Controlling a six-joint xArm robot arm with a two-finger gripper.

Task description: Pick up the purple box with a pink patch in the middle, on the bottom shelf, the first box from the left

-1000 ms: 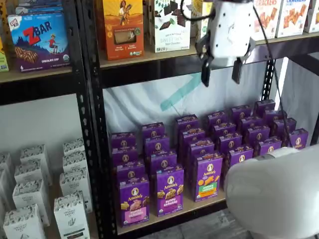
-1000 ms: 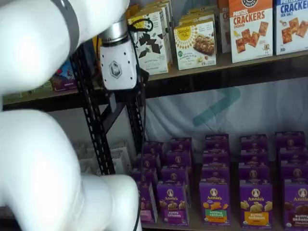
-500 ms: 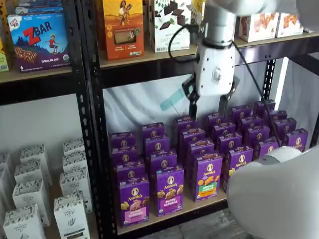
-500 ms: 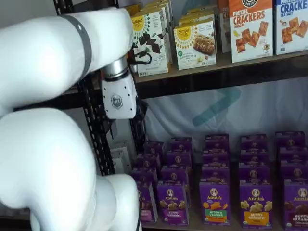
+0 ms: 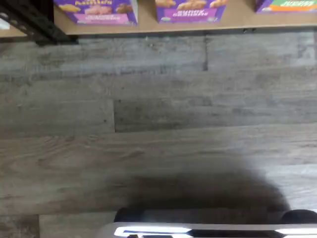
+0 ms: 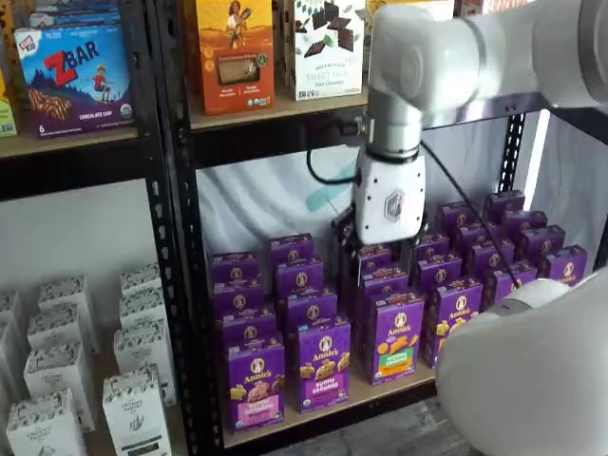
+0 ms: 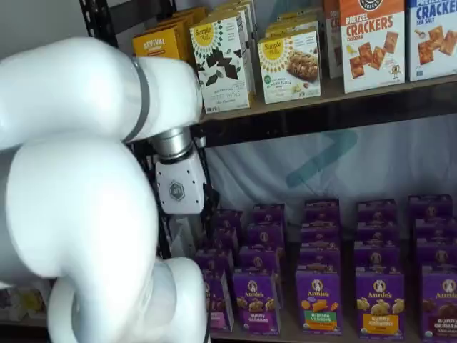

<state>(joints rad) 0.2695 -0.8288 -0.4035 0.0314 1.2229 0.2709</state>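
The purple box (image 6: 255, 385) with a pink patch stands upright at the left front of the bottom shelf (image 6: 318, 412), a tan board. Its lower edge also shows in the wrist view (image 5: 96, 11) on the shelf board (image 5: 148, 27). In a shelf view (image 7: 216, 300) the arm hides part of it. My gripper (image 6: 377, 266) hangs in front of the purple cartons, above and to the right of the purple box and well clear of it. A gap shows between its black fingers and nothing is in them. Its white body shows in a shelf view (image 7: 178, 189), fingers unclear there.
Beside the purple box stand a purple carton with a dark purple patch (image 6: 323, 366) and one with a green-orange patch (image 6: 396, 337), several rows behind. A black rack post (image 6: 180, 237) and white cartons (image 6: 57, 380) are left. My arm's white link (image 6: 522, 380) fills the lower right.
The gripper has come down from the upper shelf's level and moved left, to hang in front of the purple cartons. No box has moved.
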